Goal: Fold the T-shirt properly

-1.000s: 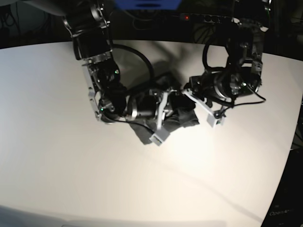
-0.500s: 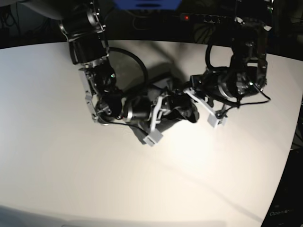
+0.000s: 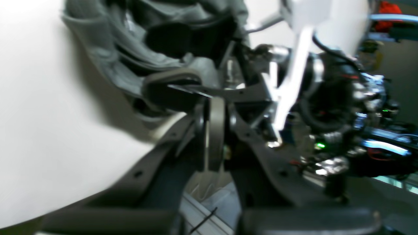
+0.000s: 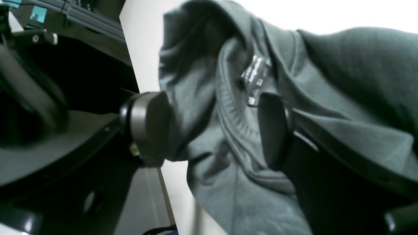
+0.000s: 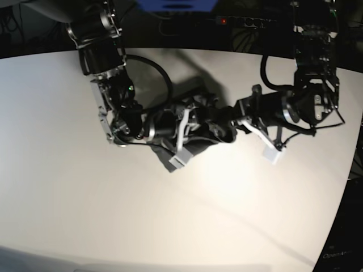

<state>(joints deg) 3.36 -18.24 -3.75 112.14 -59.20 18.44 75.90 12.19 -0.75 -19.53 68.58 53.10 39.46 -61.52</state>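
My right gripper had just spread its jaws around the collar of the crumpled dark charcoal-grey cotton T-shirt bunched between them, while my left gripper stayed closed beside it, so folding remained unstarted.

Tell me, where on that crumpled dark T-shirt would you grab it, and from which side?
Probably at the ribbed collar of the T-shirt. That thick band stands up as a ridge in the bunched cloth, between the open pads of the right tool. Come from this wrist's side, one pad on each side of the band.
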